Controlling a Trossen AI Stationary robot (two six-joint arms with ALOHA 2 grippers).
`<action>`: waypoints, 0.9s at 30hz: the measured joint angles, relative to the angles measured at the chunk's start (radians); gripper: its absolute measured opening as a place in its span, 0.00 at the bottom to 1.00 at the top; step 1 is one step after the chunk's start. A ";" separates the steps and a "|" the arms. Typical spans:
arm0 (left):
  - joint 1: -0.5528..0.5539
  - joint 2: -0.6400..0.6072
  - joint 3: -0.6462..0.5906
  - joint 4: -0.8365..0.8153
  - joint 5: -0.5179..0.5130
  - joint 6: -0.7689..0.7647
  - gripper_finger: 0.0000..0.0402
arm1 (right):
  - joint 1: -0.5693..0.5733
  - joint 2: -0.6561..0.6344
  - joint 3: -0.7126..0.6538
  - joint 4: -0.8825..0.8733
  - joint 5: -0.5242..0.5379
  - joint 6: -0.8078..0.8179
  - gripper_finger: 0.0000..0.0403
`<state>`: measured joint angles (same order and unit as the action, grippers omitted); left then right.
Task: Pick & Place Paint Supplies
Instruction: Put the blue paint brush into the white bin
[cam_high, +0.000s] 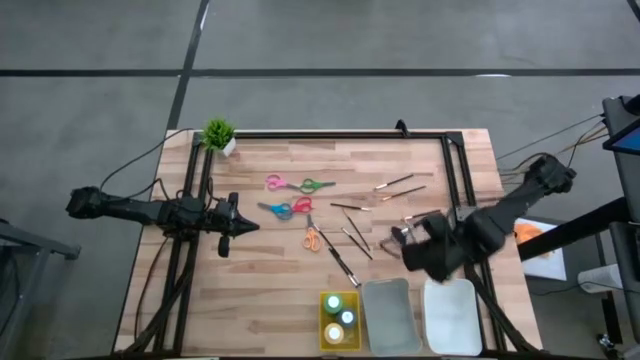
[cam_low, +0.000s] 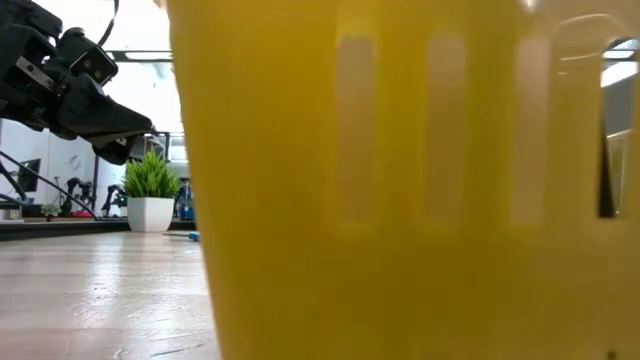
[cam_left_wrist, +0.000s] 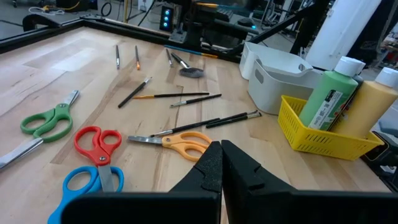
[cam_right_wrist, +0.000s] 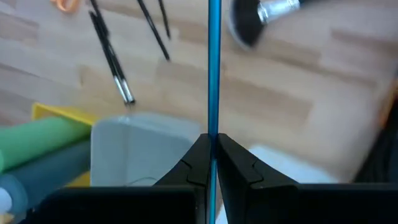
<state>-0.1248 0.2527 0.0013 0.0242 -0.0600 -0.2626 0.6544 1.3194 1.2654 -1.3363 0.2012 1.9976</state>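
The left gripper (cam_high: 240, 226) hovers pinched together beside the scissors (cam_high: 287, 209) – paint bottles (cam_high: 340, 318) stand in the yellow tray (cam_high: 324, 300) – while the right gripper (cam_right_wrist: 212, 144) clamps a thin blue-handled brush (cam_right_wrist: 214, 68) above the grey tray (cam_high: 388, 316).

I log: grey floor (cam_high: 400, 40) with dark seam lines, pale wooden worktop (cam_high: 270, 270), bright white backlight beyond.

Potted plant (cam_high: 219, 135) stands at the bench's (cam_high: 260, 270) far left corner. Yellow tray (cam_high: 326, 336), grey tray (cam_high: 389, 316) and white tray (cam_high: 452, 316) line its near edge.
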 joint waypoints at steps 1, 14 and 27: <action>0.000 0.000 0.000 0.000 0.000 0.000 0.00 | 0.036 0.027 0.026 -0.019 0.000 0.049 0.04; 0.000 0.000 0.000 0.000 0.000 0.000 0.00 | 0.301 0.464 0.420 -0.243 -0.078 0.341 0.04; 0.000 0.000 0.000 0.000 0.000 0.000 0.00 | 0.396 0.695 0.545 -0.235 -0.228 0.379 0.04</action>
<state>-0.1247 0.2527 0.0013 0.0240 -0.0599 -0.2626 1.0507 2.0142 1.8103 -1.5711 -0.0263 2.3763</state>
